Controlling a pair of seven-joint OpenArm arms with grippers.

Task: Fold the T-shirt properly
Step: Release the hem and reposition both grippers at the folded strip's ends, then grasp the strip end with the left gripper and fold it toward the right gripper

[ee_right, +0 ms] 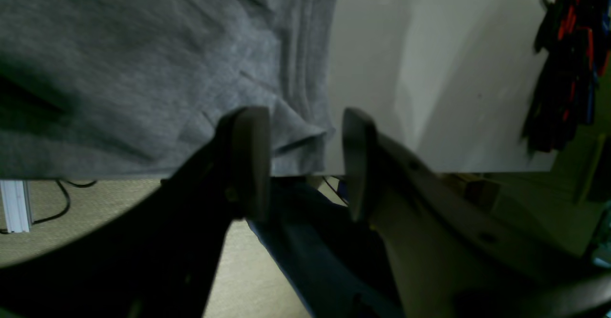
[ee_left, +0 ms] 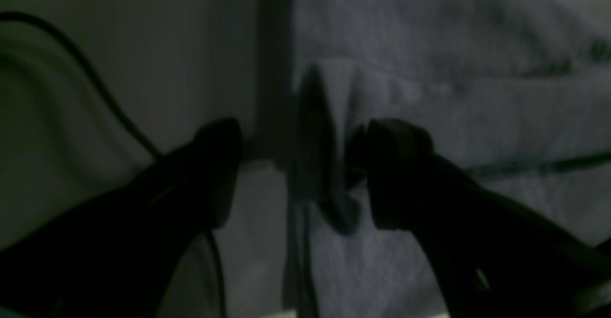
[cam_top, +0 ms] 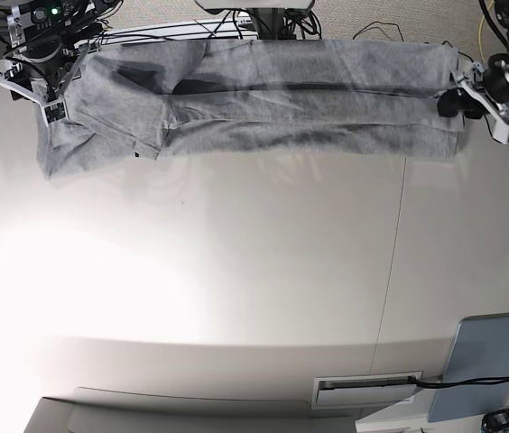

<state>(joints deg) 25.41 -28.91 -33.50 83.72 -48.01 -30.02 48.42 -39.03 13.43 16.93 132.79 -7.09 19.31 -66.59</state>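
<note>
Lengthwise, the T-shirt [cam_top: 263, 95] lies folded on the table [cam_top: 236, 271].

Open counter, crowded far edge
The T-shirt [cam_top: 263, 95] spans the far edge; the counter [cam_top: 236, 271] lies bare nearer.

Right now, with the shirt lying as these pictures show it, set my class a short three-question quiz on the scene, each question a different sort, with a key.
1. True or false: the T-shirt lies stretched in a long band along the far edge of the table.
2. Multiple choice: the left gripper is (A) clamped shut on a sleeve, (B) open at the shirt's edge, (C) out of sight.
3. Short answer: in the right wrist view, what lies between the fingers of the right gripper?

Key
1. True.
2. B.
3. A corner of the grey shirt's edge, which the open fingers straddle without pinching it.
</note>
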